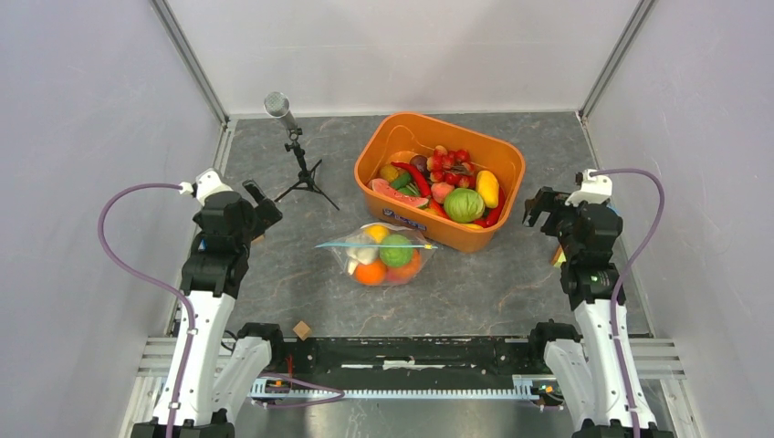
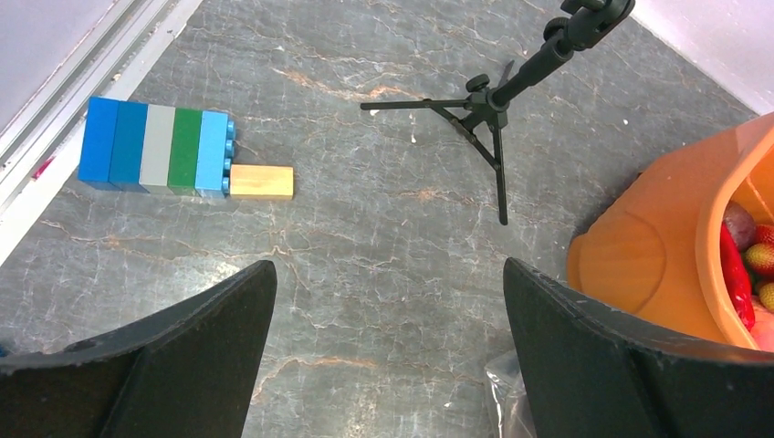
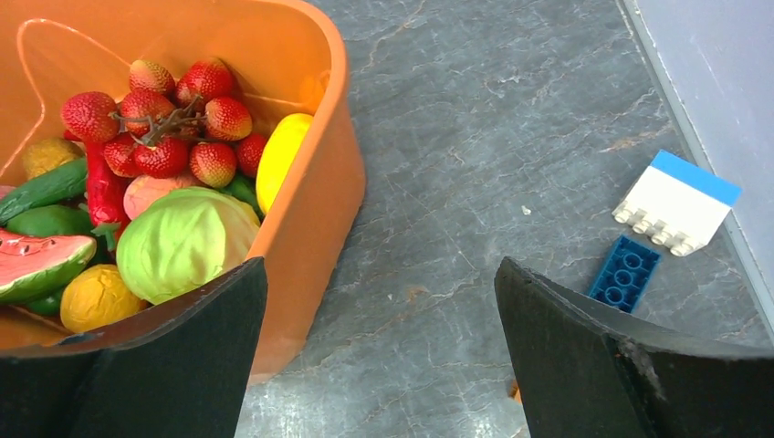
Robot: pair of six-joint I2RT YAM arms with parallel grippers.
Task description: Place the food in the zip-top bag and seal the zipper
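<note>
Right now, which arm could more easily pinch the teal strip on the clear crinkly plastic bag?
Probably left: the left gripper hangs nearer the teal strip, while the orange plastic bin partly blocks the right gripper.

Orange bin (image 1: 461, 238) beside tripod microphone (image 1: 277, 104); coloured block row (image 2: 155, 146) touching wooden block (image 2: 262, 182); wooden cube (image 1: 301, 329) near rail.

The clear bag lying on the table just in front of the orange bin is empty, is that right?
Not quite. The clear bag is not empty: it already holds toy food, including an orange piece, a green round piece and a yellow piece. The top external view shows this. The rest is right: the bag does lie on the table just in front of the orange bin.
</note>
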